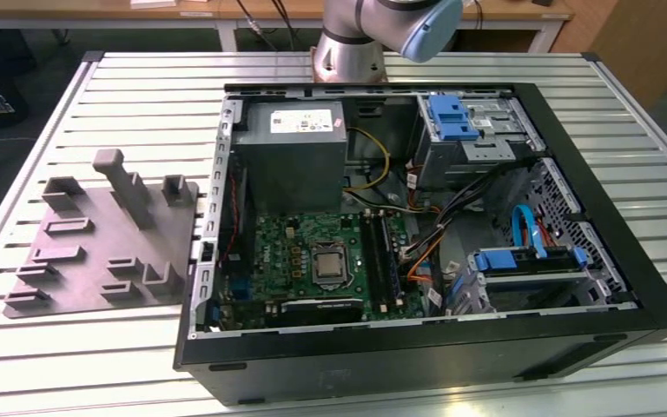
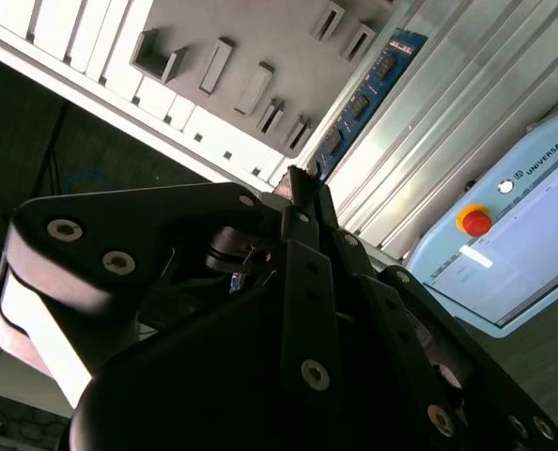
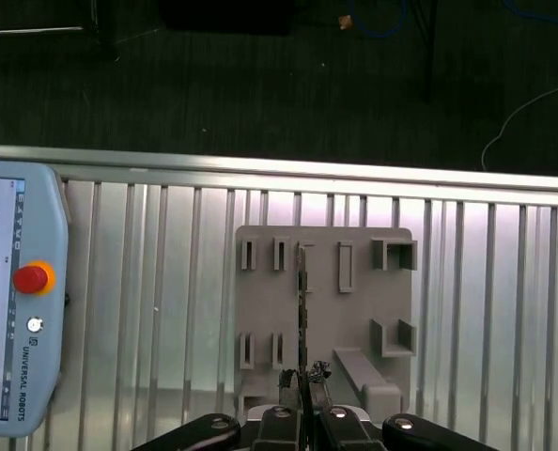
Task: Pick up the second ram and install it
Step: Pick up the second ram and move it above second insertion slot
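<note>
Hand (image 3: 302, 381) clamped on one end of the memory stick (image 3: 302, 301), fingers pressed together on it. In the first wrist view the stick is edge-on over the grey holder block (image 3: 354, 310) on the slatted tabletop (image 3: 147, 282); can't tell if they touch. Open computer case (image 1: 426, 217) just beside the holder, control tablet (image 3: 16, 291) on the tabletop

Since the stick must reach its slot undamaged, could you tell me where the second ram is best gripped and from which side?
I would pinch the second ram across its two flat faces, near one edge, with a finger on each side. It is thin and flat, edge-on in the first wrist view, so only the faces offer area. The gripper holds it this way, the rest free.
</note>
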Robot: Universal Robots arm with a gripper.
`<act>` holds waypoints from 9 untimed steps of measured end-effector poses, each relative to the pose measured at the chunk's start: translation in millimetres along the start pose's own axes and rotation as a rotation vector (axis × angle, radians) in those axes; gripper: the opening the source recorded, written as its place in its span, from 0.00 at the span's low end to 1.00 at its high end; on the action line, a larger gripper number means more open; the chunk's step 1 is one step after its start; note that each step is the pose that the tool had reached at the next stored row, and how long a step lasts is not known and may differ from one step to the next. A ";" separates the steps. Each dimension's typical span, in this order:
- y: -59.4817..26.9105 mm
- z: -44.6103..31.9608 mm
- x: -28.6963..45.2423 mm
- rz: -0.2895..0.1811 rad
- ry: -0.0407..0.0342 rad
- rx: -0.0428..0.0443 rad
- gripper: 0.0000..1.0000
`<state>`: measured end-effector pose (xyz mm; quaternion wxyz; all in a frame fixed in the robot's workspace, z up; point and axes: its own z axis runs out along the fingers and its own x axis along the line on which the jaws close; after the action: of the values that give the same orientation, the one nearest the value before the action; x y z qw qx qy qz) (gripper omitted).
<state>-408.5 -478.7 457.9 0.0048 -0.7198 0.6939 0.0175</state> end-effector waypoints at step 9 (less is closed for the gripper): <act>-14.3 0.1 0.6 0.000 -0.0002 -0.0008 0.14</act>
<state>-394.1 -478.7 457.5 0.0046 -0.7198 0.6939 0.0178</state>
